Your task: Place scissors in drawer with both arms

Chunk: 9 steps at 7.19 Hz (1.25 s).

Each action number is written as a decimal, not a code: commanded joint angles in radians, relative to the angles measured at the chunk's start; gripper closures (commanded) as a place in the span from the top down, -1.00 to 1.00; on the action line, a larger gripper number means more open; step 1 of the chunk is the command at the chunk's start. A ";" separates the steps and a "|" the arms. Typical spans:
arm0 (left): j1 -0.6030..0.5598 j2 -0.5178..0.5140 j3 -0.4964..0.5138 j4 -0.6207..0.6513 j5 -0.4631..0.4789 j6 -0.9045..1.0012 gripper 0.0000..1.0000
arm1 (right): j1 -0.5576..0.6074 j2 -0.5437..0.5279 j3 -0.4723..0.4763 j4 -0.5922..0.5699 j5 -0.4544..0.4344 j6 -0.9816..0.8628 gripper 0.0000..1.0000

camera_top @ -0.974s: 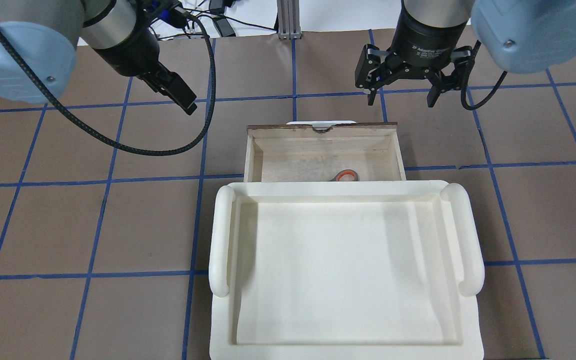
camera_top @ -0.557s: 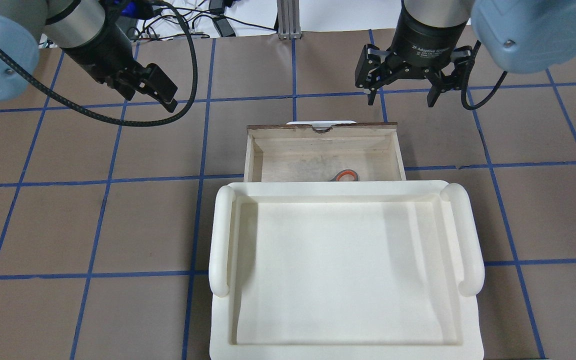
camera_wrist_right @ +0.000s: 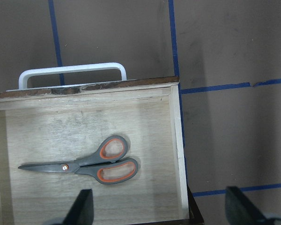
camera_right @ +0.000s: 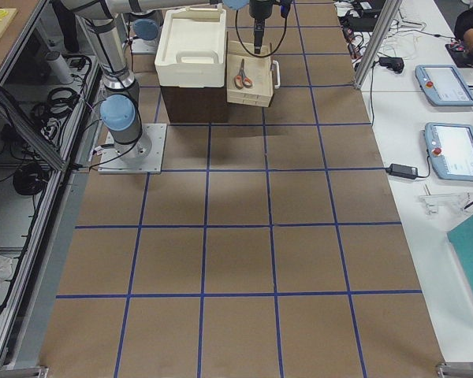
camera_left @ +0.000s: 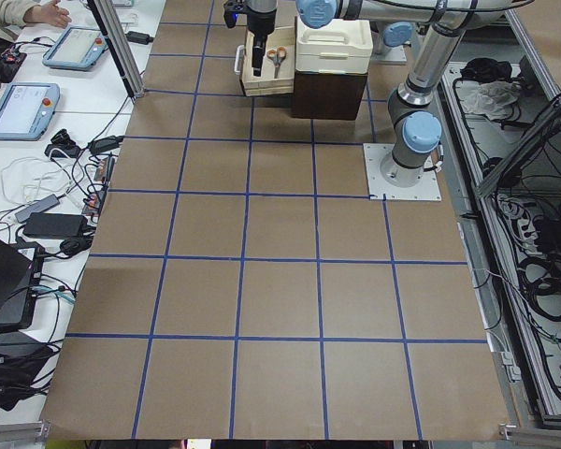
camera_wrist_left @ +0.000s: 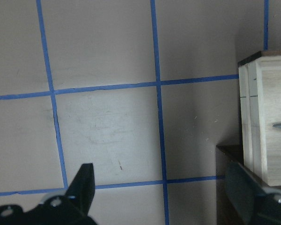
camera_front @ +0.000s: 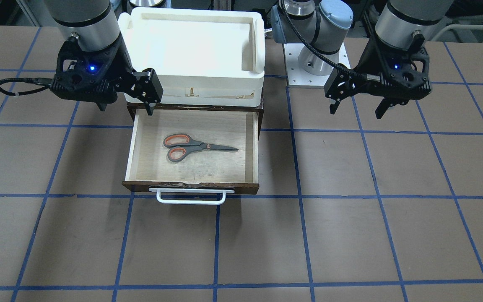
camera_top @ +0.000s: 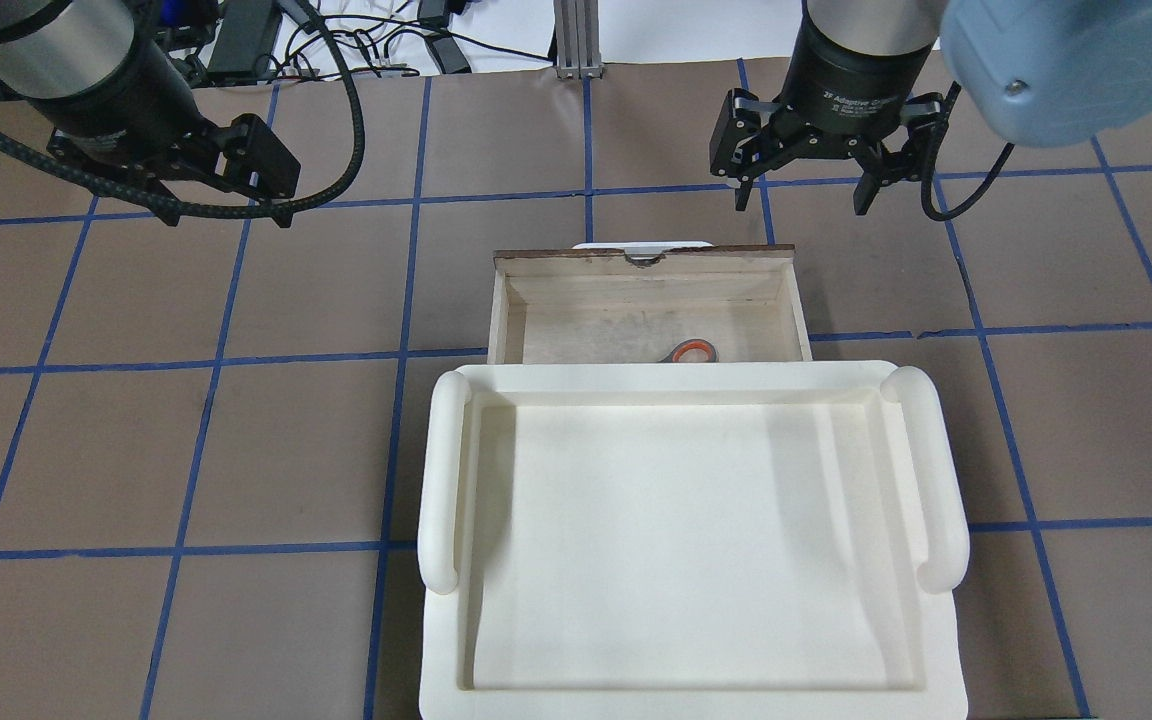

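Observation:
The scissors (camera_front: pixel 195 147) lie flat inside the open drawer (camera_front: pixel 191 186), blades pointing toward the robot's left. They also show in the right wrist view (camera_wrist_right: pixel 84 166), and one orange loop shows in the overhead view (camera_top: pixel 691 352). The drawer's front rim (camera_top: pixel 646 258) carries the white bar handle (camera_front: pixel 191 197). My right gripper (camera_top: pixel 800 205) is open and empty, hovering over the drawer's right side (camera_front: pixel 126 110). My left gripper (camera_top: pixel 229 220) is open and empty, over bare table left of the drawer (camera_front: pixel 356 112).
A white plastic tray (camera_top: pixel 446 470) sits on the dark cabinet behind the drawer (camera_front: pixel 258 42). The left arm's black cable (camera_top: pixel 356 120) loops beside its gripper. The table is brown with blue tape lines. Pendants and cables lie beyond the far edge.
My left gripper has swung further left, away from the drawer, and its wrist has turned. The right gripper, the drawer and the scissors have not moved.

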<state>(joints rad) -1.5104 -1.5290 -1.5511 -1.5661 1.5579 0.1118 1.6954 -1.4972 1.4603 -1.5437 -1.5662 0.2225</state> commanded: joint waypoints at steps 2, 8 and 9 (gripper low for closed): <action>-0.023 0.012 0.000 -0.025 0.007 -0.083 0.99 | 0.000 0.000 0.000 0.001 0.000 0.001 1.00; -0.027 0.024 -0.001 -0.023 0.008 -0.080 1.00 | 0.000 0.006 0.000 0.002 0.000 0.001 1.00; -0.027 0.026 -0.001 -0.022 0.010 -0.078 1.00 | 0.001 0.006 0.000 0.002 0.001 0.003 1.00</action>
